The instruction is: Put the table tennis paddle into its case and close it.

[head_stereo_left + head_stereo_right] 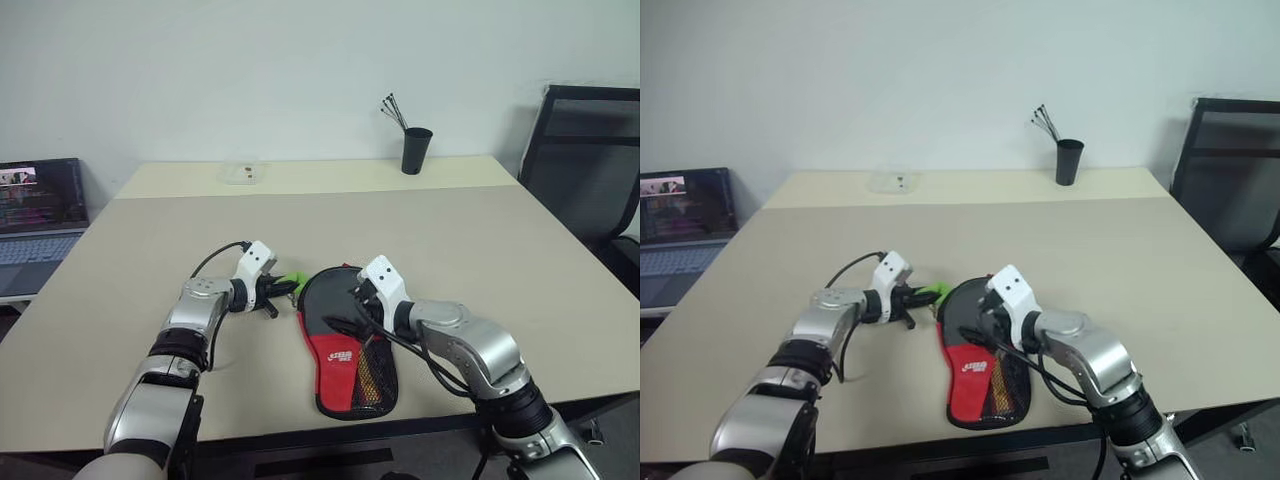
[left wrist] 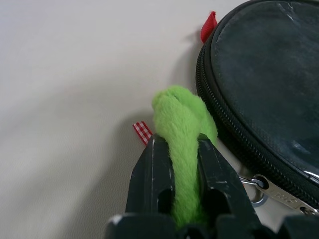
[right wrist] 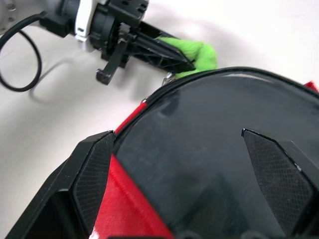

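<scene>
On the near part of the table (image 1: 470,230), the case (image 1: 345,350) lies flat w/ its round end pointing away from the robot and its red logo side up. It looks full and puffy, so the paddle is prob. inside, but I can't see the paddle itself. What's left, I think, is the zip. A metal zip pull sits at the case's edge, right by the green fuzzy thing (image 2: 182,124). How much of the zip is shut I can't tell.

The left gripper (image 2: 182,164) has its two black fingers pressed on the green fuzzy thing, pinching it tight. A tiny red-and-white tag pokes out beside it. The fuzzy thing seems to hang off the zip pull, so it's likely the handle for pulling the zip. The left arm reaches fwd and bends in toward the case, w/ the gripper pointing a bit down at the case's left edge.

The right gripper (image 3: 192,164) is spread wide, holding nothing. It hovers over the round black end of the case, fingers to either side. The right arm comes in from the right, bent at the elbow, wrist tipped down.
</scene>
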`<state>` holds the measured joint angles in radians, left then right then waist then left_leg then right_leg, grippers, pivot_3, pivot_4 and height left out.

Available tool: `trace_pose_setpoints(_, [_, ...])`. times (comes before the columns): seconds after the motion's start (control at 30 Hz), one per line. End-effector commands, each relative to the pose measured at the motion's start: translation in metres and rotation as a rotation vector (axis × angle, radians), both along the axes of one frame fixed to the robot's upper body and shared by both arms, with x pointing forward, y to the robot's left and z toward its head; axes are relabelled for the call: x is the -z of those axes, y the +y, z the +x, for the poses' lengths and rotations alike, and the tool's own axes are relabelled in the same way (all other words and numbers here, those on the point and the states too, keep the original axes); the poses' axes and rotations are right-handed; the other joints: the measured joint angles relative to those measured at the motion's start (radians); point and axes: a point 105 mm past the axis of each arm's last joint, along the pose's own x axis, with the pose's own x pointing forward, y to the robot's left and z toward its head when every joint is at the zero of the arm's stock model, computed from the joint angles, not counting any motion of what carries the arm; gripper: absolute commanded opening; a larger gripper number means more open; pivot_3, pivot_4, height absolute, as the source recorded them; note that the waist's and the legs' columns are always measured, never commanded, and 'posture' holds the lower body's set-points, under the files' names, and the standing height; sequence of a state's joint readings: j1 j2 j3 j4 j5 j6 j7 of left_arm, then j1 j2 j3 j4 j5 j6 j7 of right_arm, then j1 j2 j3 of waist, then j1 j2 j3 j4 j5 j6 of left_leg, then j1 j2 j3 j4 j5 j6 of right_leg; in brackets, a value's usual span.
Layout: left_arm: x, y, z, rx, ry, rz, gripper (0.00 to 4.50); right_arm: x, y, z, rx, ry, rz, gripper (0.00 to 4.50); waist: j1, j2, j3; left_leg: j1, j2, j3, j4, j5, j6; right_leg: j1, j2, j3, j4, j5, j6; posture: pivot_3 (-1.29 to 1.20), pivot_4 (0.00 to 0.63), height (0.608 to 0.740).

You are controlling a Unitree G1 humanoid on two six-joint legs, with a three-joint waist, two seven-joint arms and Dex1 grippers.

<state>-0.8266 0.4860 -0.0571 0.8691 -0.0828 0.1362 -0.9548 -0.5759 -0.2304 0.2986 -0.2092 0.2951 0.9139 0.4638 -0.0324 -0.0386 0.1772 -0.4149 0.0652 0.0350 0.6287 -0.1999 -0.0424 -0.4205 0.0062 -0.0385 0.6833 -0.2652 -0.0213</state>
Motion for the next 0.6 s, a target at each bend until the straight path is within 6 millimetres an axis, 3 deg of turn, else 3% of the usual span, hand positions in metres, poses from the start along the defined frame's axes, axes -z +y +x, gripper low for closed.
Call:
trace_pose_setpoints(0.03, [0.003,0.008,-0.003,-0.030,0.018,0.003,0.10,-0.006,0.010,0.009,0.001,-0.059,0.008,4.50,-0.001,0.000,0.000,0.000,0.000,0.000,0.000,0.000,0.000,0.000,0.000,0.000,0.000,0.000,0.000,0.00,0.150,0.740])
trace_pose_setpoints(0.2, [-0.009,0.005,-0.004,-0.013,-0.009,-0.003,0.10,0.026,0.011,0.019,0.028,-0.012,-0.050,4.50,0.001,0.000,0.000,-0.001,0.000,0.000,0.000,0.000,0.000,0.000,0.000,0.000,-0.001,0.000,0.000,0.00,0.150,0.740])
trace_pose_setpoints(0.4, [-0.019,0.004,0.000,-0.009,-0.043,0.052,0.10,0.047,-0.002,0.030,0.109,0.016,-0.095,4.50,0.000,-0.001,-0.001,-0.001,0.000,0.000,0.000,0.000,0.000,0.000,0.000,0.001,-0.001,0.000,0.000,0.00,0.150,0.740])
trace_pose_setpoints(0.6, [-0.027,0.014,0.030,-0.122,-0.142,0.251,0.10,0.057,-0.019,0.039,0.204,0.046,-0.138,4.50,0.005,-0.004,-0.003,0.000,0.000,0.000,0.000,0.000,0.000,0.001,0.000,0.000,-0.001,0.001,0.001,0.00,0.150,0.740])
